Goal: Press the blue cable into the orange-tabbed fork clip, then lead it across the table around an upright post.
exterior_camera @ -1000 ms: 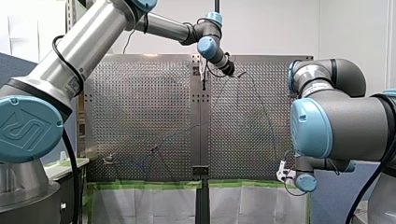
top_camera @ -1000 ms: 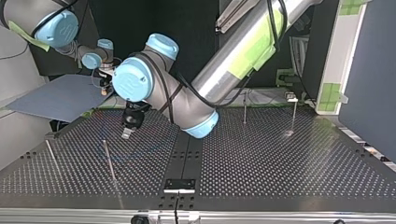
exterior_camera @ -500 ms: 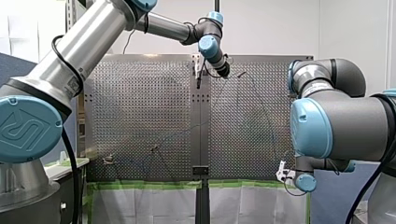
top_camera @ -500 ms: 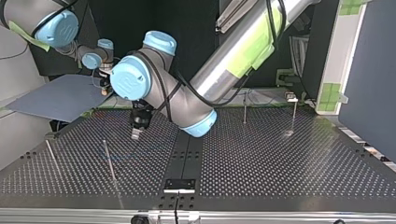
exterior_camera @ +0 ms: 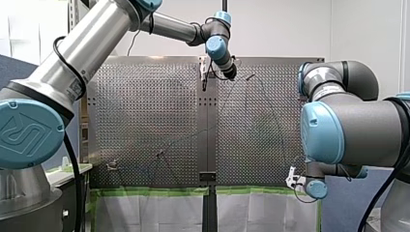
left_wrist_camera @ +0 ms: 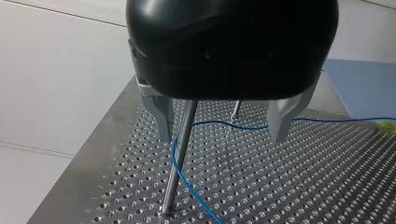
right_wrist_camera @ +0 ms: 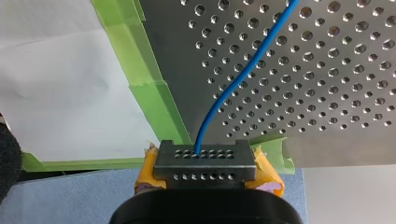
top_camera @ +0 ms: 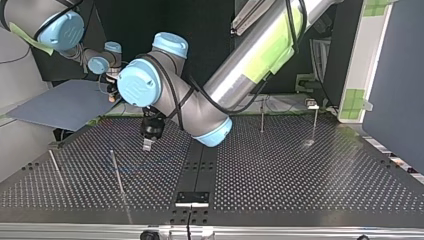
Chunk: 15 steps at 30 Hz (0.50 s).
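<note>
Nearest, right gripper (right_wrist_camera: 205, 158) clamped on blue cable (right_wrist_camera: 233, 88) at table (right_wrist_camera: 327, 70) edge. Farther out, cable bent around upright post (left_wrist_camera: 172, 186); left gripper (left_wrist_camera: 222, 135) held spread over it, shifted rightward in top view since a second ago.

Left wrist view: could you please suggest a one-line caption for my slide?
Open left jaws straddle an upright post, where the blue cable bends across the perforated table.
</note>
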Tool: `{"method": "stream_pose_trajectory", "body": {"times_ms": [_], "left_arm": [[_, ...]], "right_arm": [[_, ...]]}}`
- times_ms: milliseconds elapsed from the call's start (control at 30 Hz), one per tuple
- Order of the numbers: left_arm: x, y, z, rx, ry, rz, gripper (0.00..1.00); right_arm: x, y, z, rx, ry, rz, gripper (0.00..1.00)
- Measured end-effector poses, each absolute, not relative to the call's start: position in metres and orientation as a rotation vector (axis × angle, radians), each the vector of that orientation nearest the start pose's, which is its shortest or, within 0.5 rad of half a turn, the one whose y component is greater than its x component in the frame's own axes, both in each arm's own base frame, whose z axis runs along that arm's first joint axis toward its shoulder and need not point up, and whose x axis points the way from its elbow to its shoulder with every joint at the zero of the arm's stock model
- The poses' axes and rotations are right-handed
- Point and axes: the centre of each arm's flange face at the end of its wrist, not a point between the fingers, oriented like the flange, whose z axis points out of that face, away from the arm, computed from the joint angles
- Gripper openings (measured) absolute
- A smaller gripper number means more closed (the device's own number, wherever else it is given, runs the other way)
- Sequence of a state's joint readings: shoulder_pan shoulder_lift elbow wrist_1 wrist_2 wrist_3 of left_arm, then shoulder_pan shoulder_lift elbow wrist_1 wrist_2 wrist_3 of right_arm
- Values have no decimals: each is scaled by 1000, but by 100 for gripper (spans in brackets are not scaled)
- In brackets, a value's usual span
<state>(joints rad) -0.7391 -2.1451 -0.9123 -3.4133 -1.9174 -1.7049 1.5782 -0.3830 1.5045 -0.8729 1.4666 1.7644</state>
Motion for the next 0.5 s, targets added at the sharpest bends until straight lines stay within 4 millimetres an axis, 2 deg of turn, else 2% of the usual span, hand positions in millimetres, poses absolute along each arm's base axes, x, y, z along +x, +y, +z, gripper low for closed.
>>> {"method": "stream_pose_trajectory", "body": {"times_ms": [367,500], "left_arm": [[445,-541,438,274,1739,-334,99],[441,-534,444,265,1729,-339,99]], "right_arm": [[149,-635,-153,1365,-1515,1293,0],[149,-635,-153,1365,-1516,1293,0]]}}
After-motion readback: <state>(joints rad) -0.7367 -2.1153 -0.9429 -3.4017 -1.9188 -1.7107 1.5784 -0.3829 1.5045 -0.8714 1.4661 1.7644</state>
